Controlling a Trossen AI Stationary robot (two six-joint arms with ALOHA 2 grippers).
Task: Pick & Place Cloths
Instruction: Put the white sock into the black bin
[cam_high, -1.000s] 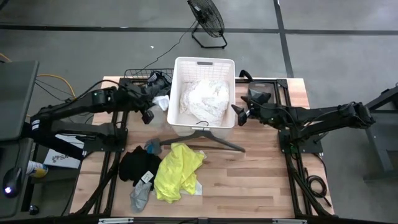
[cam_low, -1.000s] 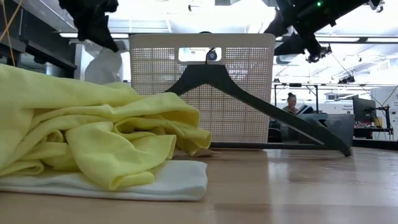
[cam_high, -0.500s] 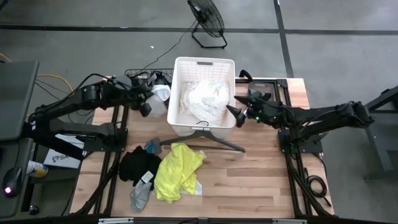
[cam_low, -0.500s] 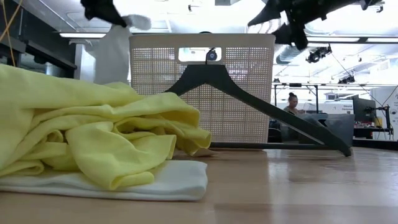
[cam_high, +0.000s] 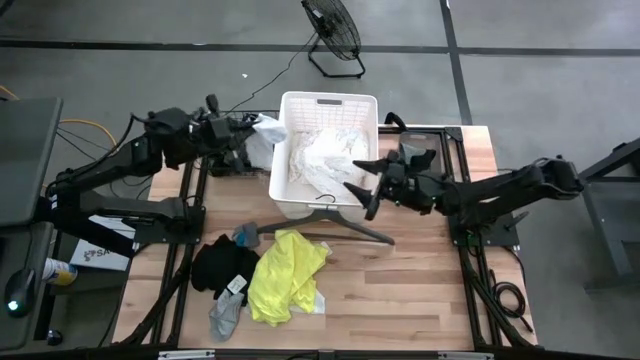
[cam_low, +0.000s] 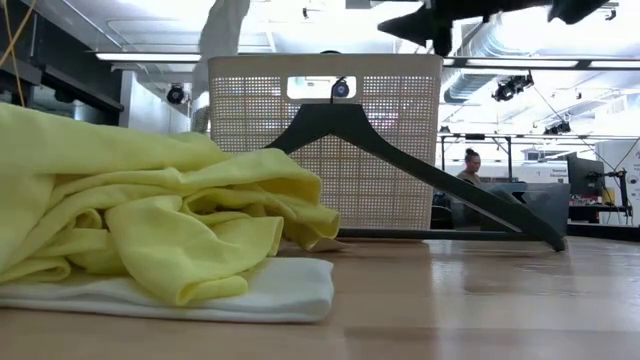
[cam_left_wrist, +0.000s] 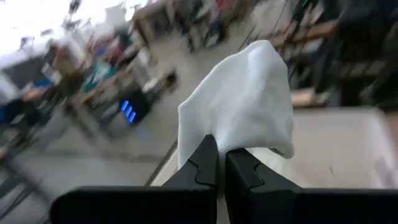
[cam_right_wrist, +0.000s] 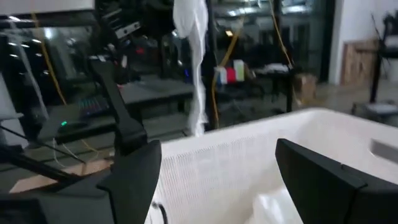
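A small white cloth (cam_high: 268, 128) hangs from my left gripper (cam_high: 246, 136), which is shut on it just outside the left rim of the white basket (cam_high: 283, 196); the cloth also shows in the low view (cam_low: 222, 40). My right gripper (cam_high: 360, 186) is open over the basket's near right corner and touches nothing. The large white lacy cloth (cam_high: 325, 160) lies inside the basket. A neon yellow cloth (cam_high: 285, 275), a black one (cam_high: 222, 268) and a grey one (cam_high: 228, 315) lie on the near part of the table. My left gripper pinches the small white cloth between its two shut fingers (cam_left_wrist: 205, 163), at a bunched part (cam_left_wrist: 231, 142). Part of the cloth puffs out beyond the fingertips. The cloth is lifted clear of the table and hangs slack (cam_right_wrist: 194, 43) beside the basket.
A dark grey hanger (cam_high: 330, 225) lies in front of the basket, its hook (cam_low: 340, 88) at the basket's near wall. A wire rack (cam_high: 225, 118) stands at the far left table edge. The near right wood (cam_high: 420, 290) is bare. A person (cam_low: 468, 165) sits far behind.
My left gripper has risen and moved toward the table's far edge beside the basket, carrying the white cloth up to the top edge of the low view. My right gripper has moved left over the basket's near right corner, and its fingers have stayed open.
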